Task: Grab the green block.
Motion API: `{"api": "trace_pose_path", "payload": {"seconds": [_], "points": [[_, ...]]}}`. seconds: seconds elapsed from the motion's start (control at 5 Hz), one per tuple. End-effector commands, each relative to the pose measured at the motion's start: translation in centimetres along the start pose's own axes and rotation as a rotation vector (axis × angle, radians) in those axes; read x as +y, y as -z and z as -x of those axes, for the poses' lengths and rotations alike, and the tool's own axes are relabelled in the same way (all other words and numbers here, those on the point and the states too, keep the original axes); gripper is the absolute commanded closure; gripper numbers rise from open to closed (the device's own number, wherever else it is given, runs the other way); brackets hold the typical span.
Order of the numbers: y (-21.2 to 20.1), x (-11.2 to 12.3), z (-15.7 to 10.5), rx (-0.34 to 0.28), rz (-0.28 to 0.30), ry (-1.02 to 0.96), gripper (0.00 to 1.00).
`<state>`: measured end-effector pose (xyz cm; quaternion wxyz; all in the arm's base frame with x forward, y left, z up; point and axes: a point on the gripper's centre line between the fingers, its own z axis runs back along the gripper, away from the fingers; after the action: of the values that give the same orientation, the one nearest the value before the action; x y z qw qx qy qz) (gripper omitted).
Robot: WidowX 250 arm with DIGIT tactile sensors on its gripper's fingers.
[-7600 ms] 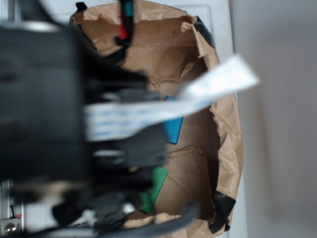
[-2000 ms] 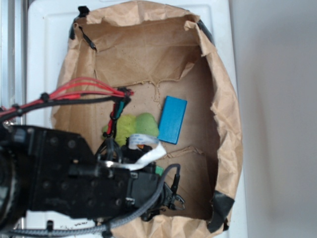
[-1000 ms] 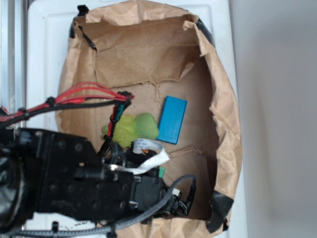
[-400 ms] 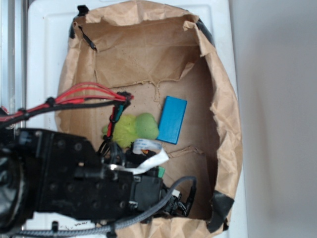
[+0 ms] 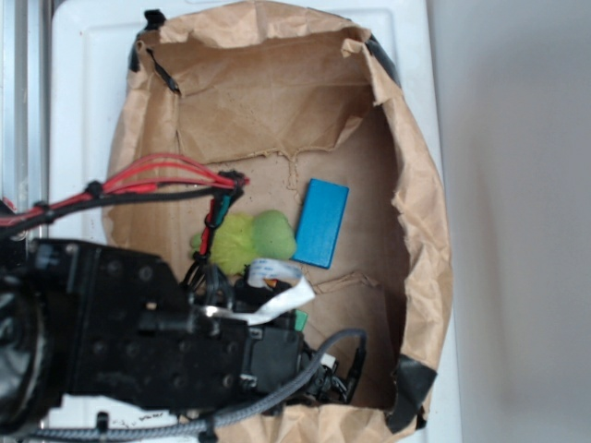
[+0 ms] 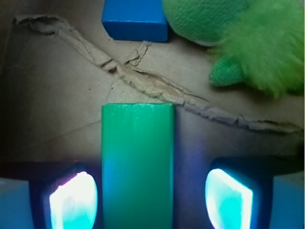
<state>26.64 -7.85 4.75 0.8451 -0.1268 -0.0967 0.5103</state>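
The fingers (image 6: 152, 200) were spread with the green block (image 6: 137, 162) lying flat between them on the brown paper (image 6: 57, 95), not yet pinched, so the approach looked finished and only closing and lifting seemed left.

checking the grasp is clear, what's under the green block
The green block lies flat on creased brown paper, between the open end effector fingers with gaps either side. Whatever is directly beneath it is covered.
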Motion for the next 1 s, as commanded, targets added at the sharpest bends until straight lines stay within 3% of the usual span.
{"api": "trace_pose_path", "payload": {"seconds": [0.0,0.6,0.8], "points": [[-0.9,-0.2,0.6,-0.008,0.028,0.043,0.00],[-0.9,-0.2,0.6,-0.008,0.028,0.043,0.00],[0.6,-0.4,-0.6,0.006,0.038,0.008,0.00]]}}
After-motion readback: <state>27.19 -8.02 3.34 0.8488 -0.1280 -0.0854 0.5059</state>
